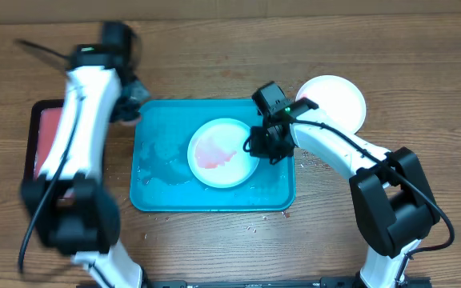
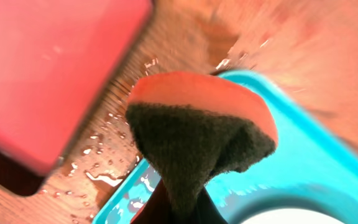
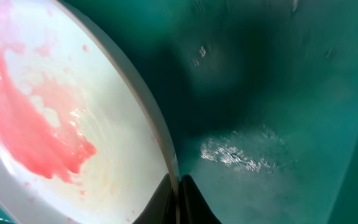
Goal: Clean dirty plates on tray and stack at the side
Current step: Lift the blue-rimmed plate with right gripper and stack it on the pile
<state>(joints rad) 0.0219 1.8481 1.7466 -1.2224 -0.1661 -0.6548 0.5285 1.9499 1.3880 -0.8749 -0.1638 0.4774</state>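
A plate (image 1: 221, 152) with a pale rim and a red smear lies in the teal tray (image 1: 158, 192). My right gripper (image 1: 261, 146) is shut on that plate's right rim; the right wrist view shows the fingers (image 3: 179, 198) pinching the rim of the smeared plate (image 3: 48, 124). A clean white plate (image 1: 336, 99) lies on the table right of the tray. My left gripper (image 1: 128, 108) is shut on an orange sponge with a dark scrub side (image 2: 197, 130), held over the tray's far left corner (image 2: 303, 143). A third plate is not in view.
A pink-red tray (image 1: 46, 136) with a dark rim sits left of the teal tray and shows in the left wrist view (image 2: 48, 68). Water drops wet the wooden table (image 2: 104, 149) and the teal tray floor (image 3: 247, 155).
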